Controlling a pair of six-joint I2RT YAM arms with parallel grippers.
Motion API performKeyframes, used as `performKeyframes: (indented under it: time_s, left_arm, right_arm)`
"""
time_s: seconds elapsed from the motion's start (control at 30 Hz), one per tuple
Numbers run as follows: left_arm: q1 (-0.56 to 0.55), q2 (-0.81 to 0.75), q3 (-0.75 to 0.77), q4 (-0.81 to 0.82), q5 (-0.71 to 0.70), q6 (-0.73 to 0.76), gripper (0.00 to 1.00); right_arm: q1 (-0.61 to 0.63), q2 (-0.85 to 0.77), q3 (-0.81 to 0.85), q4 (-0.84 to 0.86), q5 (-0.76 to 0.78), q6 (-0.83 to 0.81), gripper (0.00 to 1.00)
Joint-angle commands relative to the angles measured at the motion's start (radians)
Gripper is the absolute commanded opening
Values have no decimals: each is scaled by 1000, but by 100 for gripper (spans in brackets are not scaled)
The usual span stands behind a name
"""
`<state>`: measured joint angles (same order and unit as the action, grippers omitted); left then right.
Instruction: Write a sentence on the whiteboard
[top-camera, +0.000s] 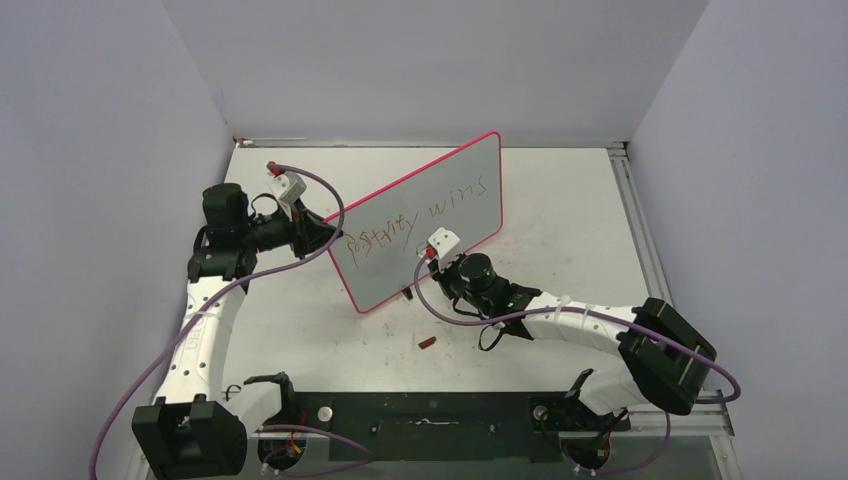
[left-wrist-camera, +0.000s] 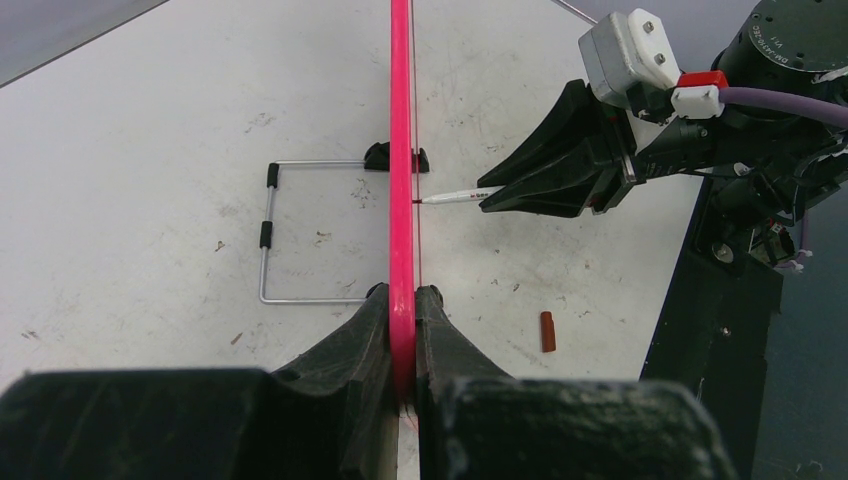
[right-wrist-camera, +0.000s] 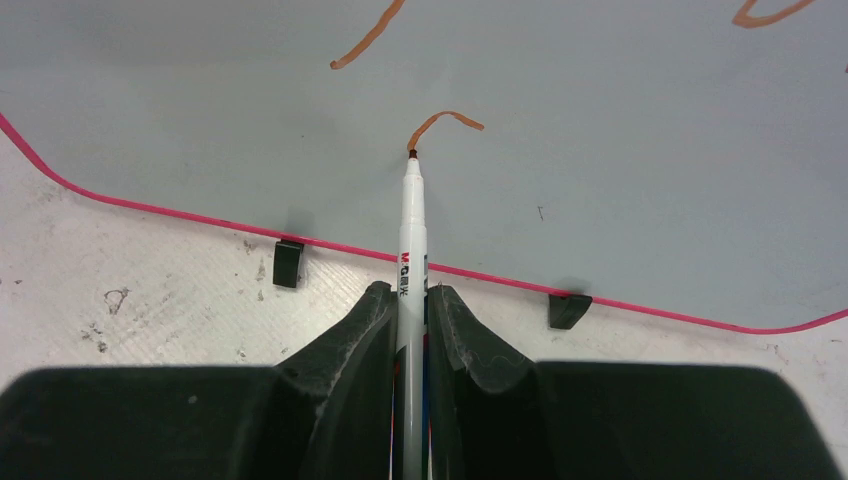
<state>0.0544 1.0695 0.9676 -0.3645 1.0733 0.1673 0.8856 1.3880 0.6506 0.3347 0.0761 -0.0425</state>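
The whiteboard (top-camera: 470, 160) stands upright across the middle of the table, with a pink rim and black feet. The sentence (top-camera: 385, 237) reads roughly "postrity wins" in orange-brown. My left gripper (top-camera: 320, 236) is shut on the board's left edge; in the left wrist view the rim (left-wrist-camera: 401, 150) runs between its closed jaws (left-wrist-camera: 401, 295). My right gripper (right-wrist-camera: 408, 295) is shut on a white marker (right-wrist-camera: 411, 220). The marker's tip touches the board (right-wrist-camera: 600, 150) at the end of a short curved stroke (right-wrist-camera: 445, 120) in the lower part. The right gripper also shows in the top view (top-camera: 425, 262).
A small red marker cap (top-camera: 428, 342) lies on the tabletop in front of the board, also in the left wrist view (left-wrist-camera: 547, 331). A wire stand (left-wrist-camera: 265, 235) lies behind the board. Black feet (right-wrist-camera: 287, 262) rest on the scuffed table.
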Motion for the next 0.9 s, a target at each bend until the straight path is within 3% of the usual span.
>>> performKeyframes:
  time_s: [0.0, 0.87]
  left_arm:
    - [4, -11, 9, -30, 5, 52, 0]
    - [6, -13, 11, -28, 11, 52, 0]
  right_arm:
    - [-2, 6, 19, 65, 86, -8, 5]
    - [6, -53, 58, 74, 110, -46, 5]
